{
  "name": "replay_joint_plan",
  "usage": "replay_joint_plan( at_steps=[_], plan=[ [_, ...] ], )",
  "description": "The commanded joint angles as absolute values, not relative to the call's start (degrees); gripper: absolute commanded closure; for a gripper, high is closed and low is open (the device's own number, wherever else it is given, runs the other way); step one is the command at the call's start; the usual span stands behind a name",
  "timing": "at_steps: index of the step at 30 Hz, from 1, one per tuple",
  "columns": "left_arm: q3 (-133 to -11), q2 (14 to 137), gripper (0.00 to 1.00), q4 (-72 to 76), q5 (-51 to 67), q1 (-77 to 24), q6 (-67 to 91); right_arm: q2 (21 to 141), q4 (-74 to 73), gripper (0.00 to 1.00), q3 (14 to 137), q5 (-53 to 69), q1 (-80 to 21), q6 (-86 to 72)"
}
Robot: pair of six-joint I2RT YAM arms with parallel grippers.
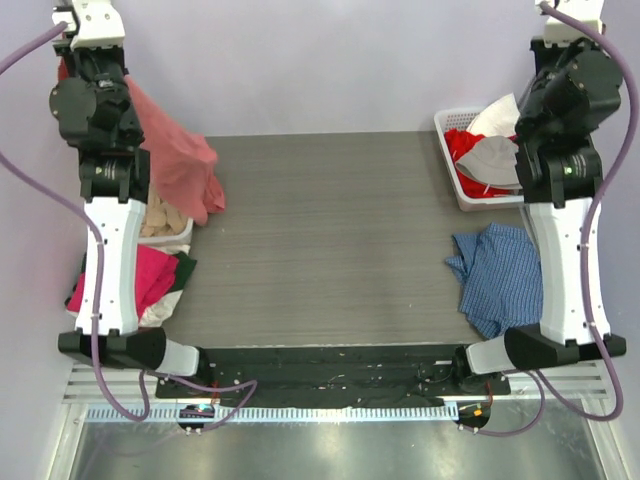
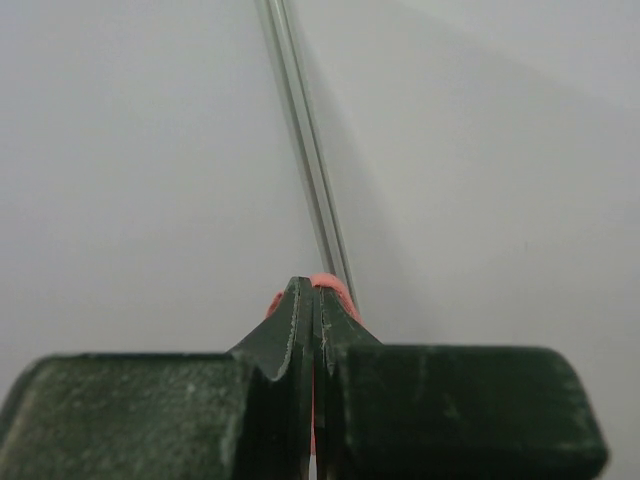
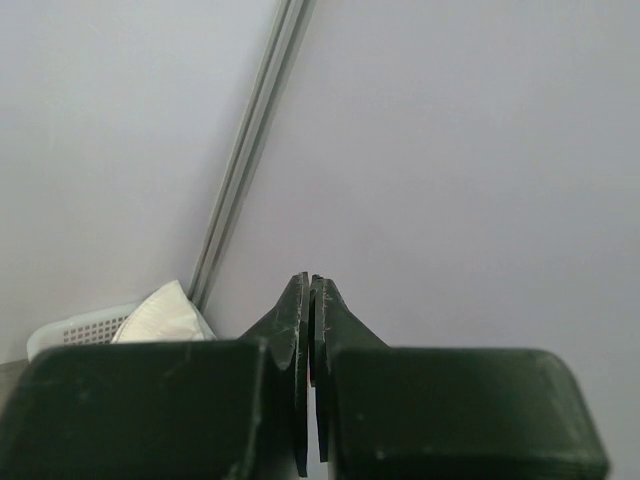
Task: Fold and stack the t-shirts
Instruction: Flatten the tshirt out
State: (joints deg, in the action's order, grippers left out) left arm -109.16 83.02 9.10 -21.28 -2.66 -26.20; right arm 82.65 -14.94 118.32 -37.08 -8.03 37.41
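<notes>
A salmon-red t-shirt (image 1: 178, 155) hangs down from my raised left arm at the table's back left, its lower end bunched on the table. In the left wrist view my left gripper (image 2: 315, 286) faces the wall and is shut on a fold of that salmon-red cloth (image 2: 335, 285), which shows around the fingertips. A magenta-pink t-shirt (image 1: 140, 275) and a beige one (image 1: 160, 220) lie at the left edge. My right gripper (image 3: 312, 280) is raised at the back right, shut, with nothing between its fingers.
A white basket (image 1: 446, 124) at the back right holds red (image 1: 468, 150), grey (image 1: 492, 160) and white (image 1: 497, 115) cloth; its rim (image 3: 75, 328) shows in the right wrist view. A blue checked shirt (image 1: 500, 275) lies crumpled at the right by the right arm. The dark table (image 1: 330, 230) lies between.
</notes>
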Motion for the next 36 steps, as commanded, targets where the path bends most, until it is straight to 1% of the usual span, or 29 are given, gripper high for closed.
replay_joint_plan(
  at_steps=[1, 3, 6, 11, 14, 16, 20, 22, 25, 29, 31, 33, 34, 36],
  plan=[
    [-104.8, 78.2, 1.00, 12.0, -17.9, -2.6, -27.6, 78.6, -14.8, 0.99, 111.9, -37.0, -8.0, 37.0],
    [-101.9, 77.3, 1.00, 11.6, -16.5, -2.7, -27.4, 78.2, -18.3, 0.99, 110.4, -35.7, -8.1, 35.4],
    [-101.1, 76.5, 1.00, 8.5, -14.5, -3.1, -26.0, 80.3, -25.1, 0.99, 110.1, -31.5, -8.1, 31.5],
    [-100.4, 75.4, 1.00, 0.8, -10.9, -4.6, -23.7, 86.9, -40.4, 0.99, 114.3, -19.0, -8.8, 23.3],
    [-96.9, 73.9, 1.00, 0.2, -10.4, -6.1, -24.0, 89.5, -44.3, 0.99, 113.8, -12.1, -10.2, 20.1],
    [-94.4, 73.0, 1.00, -3.9, -9.8, -7.2, -23.9, 90.5, -45.5, 0.99, 112.6, -8.9, -11.2, 19.2],
    [-88.8, 70.3, 1.00, -9.5, -8.4, -9.6, -23.7, 93.9, -50.0, 0.95, 110.5, -2.0, -16.1, 19.2],
    [-84.8, 68.5, 1.00, -12.0, -8.0, -10.4, -23.9, 94.7, -50.4, 0.92, 108.5, -1.0, -18.5, 18.9],
    [-80.2, 65.9, 1.00, -14.8, -7.7, -10.6, -24.9, 95.6, -48.4, 0.84, 105.1, 1.7, -23.0, 18.5],
    [-75.9, 62.4, 1.00, -18.4, -8.4, -10.7, -27.2, 99.0, -45.9, 0.69, 104.3, 3.6, -26.5, 17.1],
    [-75.0, 60.4, 1.00, -20.1, -9.2, -10.7, -28.8, 102.3, -45.5, 0.68, 105.9, 4.7, -27.9, 16.3],
    [-73.3, 59.1, 1.00, -21.8, -10.2, -10.7, -30.8, 105.4, -45.4, 0.61, 107.6, 5.6, -29.5, 16.0],
    [-72.7, 57.9, 1.00, -22.4, -10.4, -10.7, -31.4, 106.3, -44.8, 0.54, 107.9, 5.7, -30.0, 15.8],
    [-70.9, 56.7, 1.00, -23.5, -12.4, -10.7, -32.1, 107.8, -44.2, 0.49, 108.8, 5.8, -31.2, 15.5]
  ],
)
